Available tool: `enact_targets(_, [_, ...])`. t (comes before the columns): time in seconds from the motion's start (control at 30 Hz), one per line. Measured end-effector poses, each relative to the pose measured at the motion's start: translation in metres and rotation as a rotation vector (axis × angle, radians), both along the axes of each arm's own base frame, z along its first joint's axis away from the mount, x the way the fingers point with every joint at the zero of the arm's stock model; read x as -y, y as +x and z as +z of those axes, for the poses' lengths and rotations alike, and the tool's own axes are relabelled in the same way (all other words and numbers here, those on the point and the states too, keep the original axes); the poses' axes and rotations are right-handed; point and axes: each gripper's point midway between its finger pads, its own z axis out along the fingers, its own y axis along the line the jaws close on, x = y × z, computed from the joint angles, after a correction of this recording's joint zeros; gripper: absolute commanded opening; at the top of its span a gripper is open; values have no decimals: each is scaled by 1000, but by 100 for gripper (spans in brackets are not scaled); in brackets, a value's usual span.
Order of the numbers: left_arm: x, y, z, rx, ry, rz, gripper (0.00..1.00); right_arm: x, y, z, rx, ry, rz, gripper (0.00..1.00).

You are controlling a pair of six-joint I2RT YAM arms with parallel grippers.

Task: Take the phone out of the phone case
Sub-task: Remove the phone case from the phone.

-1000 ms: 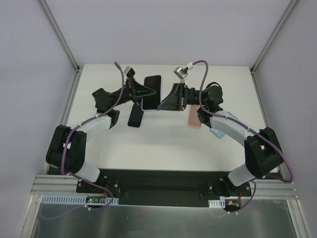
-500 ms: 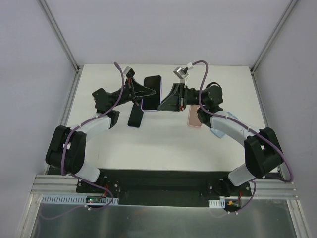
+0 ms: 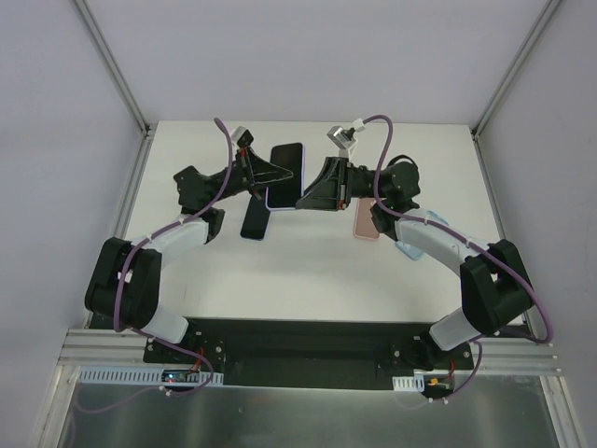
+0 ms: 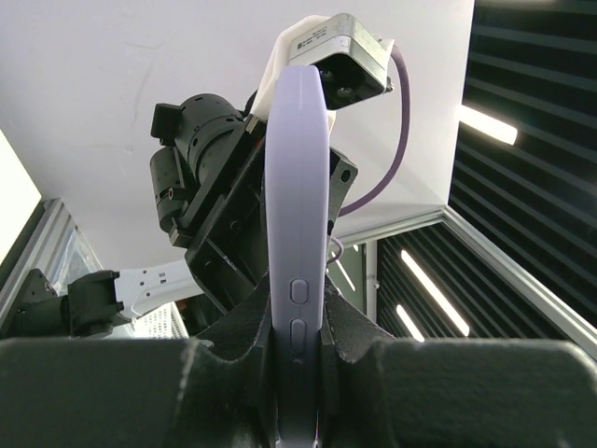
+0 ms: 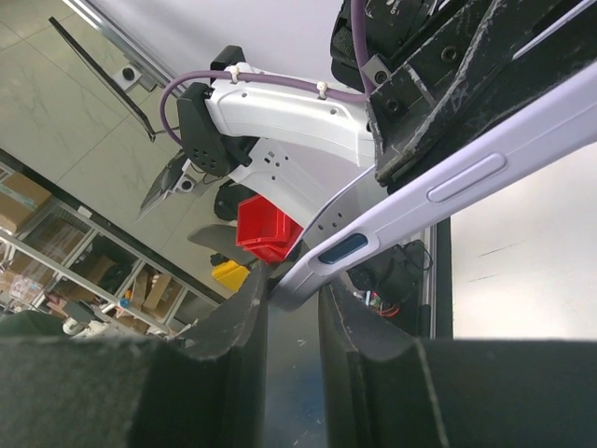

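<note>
A phone with a dark screen in a lavender case is held above the far middle of the table, between both grippers. My left gripper is shut on the case's left long edge. In the left wrist view the case edge with its side buttons stands upright between the fingers of the left gripper. My right gripper grips the case's lower right corner. In the right wrist view that corner of the case sits pinched between the jaws of the right gripper. The phone is inside the case.
A dark phone lies on the white table below the left gripper. A pink phone or case lies under the right arm, with a light blue object next to it. White walls enclose the table on three sides.
</note>
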Motion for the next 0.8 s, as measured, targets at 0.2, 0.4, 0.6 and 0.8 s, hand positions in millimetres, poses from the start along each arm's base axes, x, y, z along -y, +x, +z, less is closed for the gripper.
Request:
enact_targets(0.2, [-3,-7,0,-9,0,7,0,-2,-9,-1,63,-6,-1,1])
enact_targets(0.4, [-2,-23,4,32,15,-30,0,-4,-29,-4,213,-80,-53,1])
enact_targets(0.6, [0,-30,1,53,34,-59,0,-3,-37,-15,318,-183,-74,1])
enact_targets(0.8, [1,-30,-3,34,49,-74,0,-4,-40,-24,375,-207,-59,1])
